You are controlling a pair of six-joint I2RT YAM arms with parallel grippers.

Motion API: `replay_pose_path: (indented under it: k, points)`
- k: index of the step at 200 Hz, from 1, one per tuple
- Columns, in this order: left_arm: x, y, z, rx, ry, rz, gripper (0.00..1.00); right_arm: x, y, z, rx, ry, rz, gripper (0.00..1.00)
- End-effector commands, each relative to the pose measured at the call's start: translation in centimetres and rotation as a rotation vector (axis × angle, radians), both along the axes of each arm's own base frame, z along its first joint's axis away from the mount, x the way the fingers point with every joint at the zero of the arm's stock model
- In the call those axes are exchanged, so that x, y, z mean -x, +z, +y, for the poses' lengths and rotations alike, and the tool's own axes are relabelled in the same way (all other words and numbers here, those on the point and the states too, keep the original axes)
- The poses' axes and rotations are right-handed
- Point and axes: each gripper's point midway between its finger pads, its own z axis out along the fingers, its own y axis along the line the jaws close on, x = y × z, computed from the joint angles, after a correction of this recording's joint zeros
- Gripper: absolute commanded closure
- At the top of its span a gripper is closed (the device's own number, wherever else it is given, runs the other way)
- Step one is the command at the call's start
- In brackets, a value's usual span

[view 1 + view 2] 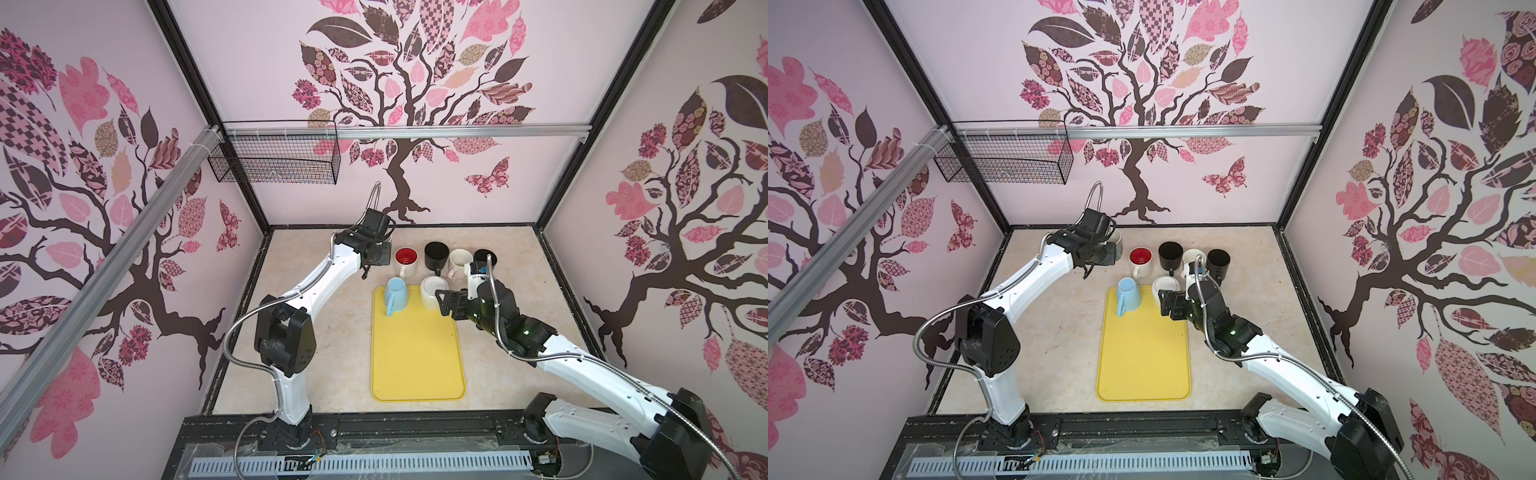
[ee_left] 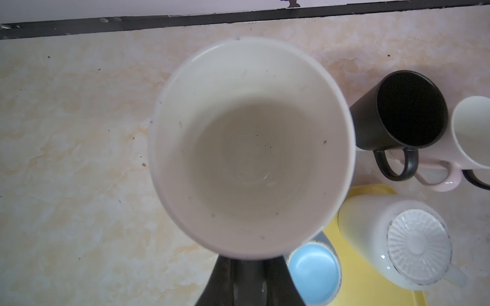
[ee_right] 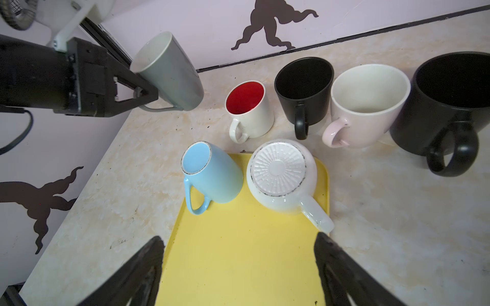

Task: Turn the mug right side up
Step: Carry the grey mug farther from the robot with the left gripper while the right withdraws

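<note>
- While I watched the feeds from my desk, the left gripper [image 3: 148, 92] was clenched on the handle of the grey mug [image 3: 169, 71], near the back left corner of the table [image 3: 119, 172].
- That mug was tilted, with its open mouth higher than its base, and the left wrist camera looked straight into its white inside. Whether the base touched the table, I could not tell.
- The right gripper [image 3: 238, 243] stood with its jaws wide apart and grasped nothing. It hovered over the yellow tray [image 3: 238, 278], just beside the handle of the white mug [image 3: 278, 174].
- The white mug stood upside down at the back right corner of the tray, its ribbed bottom up.
- The blue mug [image 3: 212, 174] stood upside down too, at the back left corner of the tray, close to the white one.
- Behind the tray I saw four upright mugs in a row: a mug with a red inside [image 3: 249, 108], a black mug [image 3: 305, 87], a pink mug [image 3: 368, 106] and a second black mug [image 3: 450, 106] at the right end.
</note>
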Motion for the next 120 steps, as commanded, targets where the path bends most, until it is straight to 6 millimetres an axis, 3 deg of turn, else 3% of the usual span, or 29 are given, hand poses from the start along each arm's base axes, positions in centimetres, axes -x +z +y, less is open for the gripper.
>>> replay_pose_path:
  k: [1, 60, 65, 120]
  points:
    - [-2.5, 2.9, -0.1, 0.051, 0.010, -0.078, 1.00, -0.1, 1.4, -0.7, -0.022, -0.020, -0.039, 0.10]
    - [-4.2, -1.2, -0.4, 0.066, 0.022, 0.009, 1.00, -0.3, 0.8, -0.7, -0.033, -0.011, -0.012, 0.10]
    - [-4.7, -0.4, -0.5, 0.073, 0.025, -0.009, 1.00, -0.3, 0.7, -0.6, -0.031, -0.010, -0.010, 0.10]
    - [-5.1, -2.8, -0.8, 0.069, 0.037, 0.042, 1.00, -0.3, 0.5, -0.6, -0.035, -0.007, -0.006, 0.09]
